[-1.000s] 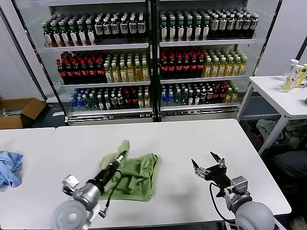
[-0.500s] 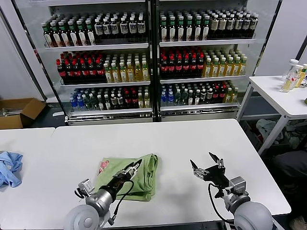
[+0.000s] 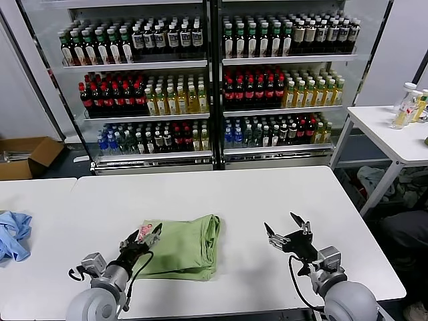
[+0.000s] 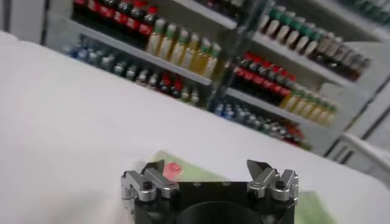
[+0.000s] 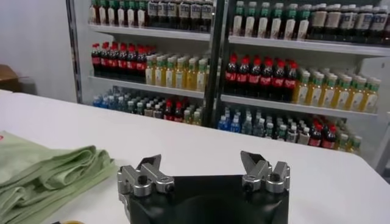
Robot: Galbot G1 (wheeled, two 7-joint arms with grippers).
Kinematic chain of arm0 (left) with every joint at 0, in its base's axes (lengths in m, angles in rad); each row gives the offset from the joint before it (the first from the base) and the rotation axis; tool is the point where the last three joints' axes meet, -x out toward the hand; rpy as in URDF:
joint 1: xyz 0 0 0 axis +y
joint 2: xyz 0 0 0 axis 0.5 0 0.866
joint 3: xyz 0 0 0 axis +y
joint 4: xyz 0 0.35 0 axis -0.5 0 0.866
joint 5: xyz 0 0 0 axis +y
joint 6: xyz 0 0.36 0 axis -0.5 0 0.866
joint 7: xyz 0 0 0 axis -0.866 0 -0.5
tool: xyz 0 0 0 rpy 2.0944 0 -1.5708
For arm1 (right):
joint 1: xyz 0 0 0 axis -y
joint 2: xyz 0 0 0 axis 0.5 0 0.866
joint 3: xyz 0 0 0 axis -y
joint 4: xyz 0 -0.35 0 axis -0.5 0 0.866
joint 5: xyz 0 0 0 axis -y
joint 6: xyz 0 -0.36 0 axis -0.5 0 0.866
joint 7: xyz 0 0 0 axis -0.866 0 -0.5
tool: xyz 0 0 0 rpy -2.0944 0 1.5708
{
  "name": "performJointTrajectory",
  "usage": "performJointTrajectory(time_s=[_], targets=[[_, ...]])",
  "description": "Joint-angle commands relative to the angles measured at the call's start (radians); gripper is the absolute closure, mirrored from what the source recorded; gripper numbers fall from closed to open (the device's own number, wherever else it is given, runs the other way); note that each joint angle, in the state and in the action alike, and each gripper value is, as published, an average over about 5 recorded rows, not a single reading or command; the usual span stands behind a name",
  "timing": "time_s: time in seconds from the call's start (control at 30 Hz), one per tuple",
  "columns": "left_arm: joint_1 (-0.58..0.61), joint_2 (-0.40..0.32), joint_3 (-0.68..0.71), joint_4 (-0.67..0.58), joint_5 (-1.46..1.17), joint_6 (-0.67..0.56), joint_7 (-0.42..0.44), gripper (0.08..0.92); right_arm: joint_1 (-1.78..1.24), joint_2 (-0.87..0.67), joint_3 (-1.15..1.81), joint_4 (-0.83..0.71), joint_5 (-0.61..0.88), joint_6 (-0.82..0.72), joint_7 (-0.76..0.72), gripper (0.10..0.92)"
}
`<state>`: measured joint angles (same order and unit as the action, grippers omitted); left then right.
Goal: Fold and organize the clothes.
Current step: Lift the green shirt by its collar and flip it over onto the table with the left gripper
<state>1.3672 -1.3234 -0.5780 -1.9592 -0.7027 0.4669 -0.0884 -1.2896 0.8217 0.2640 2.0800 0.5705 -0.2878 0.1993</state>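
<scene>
Nearest, my left gripper [image 3: 148, 237] hangs spread wide and empty over the near-left edge of the green polo shirt [image 3: 184, 246]. My right gripper [image 3: 289, 234], also spread, waits well to the right. Shirt lies folded flat on the white table [image 3: 267, 194]. For a tidy fold, I judge edges should be squared. Beyond: bottle shelves [image 3: 200, 87].

Left pincer [image 3: 142, 239] gapes over folded polo shirt [image 3: 182, 245].
</scene>
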Motion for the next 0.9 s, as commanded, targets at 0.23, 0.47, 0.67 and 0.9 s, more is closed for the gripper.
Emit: performJointTrajectory(time_s=[0.23,0.47,0.67,0.9], targets=[[0.007,-0.034,0.007,0.073,0.01,-0.004,-0.014,0.177,-0.002,0.007,0.006,-0.003,-0.005,0.002,0.001,0.203],[-0.028,-0.036,-0.009,0.097,-0.057,0.005,-0.013,0.177,-0.014,0.01,0.014,0.011,-0.01,0.001,0.001,0.203],[-0.032,-0.044,-0.022,0.11,-0.081,0.011,-0.012,0.179,-0.031,0.005,0.029,0.023,-0.01,0.0,0.002,0.202],[-0.007,-0.074,-0.029,0.081,-0.225,0.064,0.005,0.301,-0.037,0.003,0.033,0.036,-0.01,-0.002,0.003,0.203]])
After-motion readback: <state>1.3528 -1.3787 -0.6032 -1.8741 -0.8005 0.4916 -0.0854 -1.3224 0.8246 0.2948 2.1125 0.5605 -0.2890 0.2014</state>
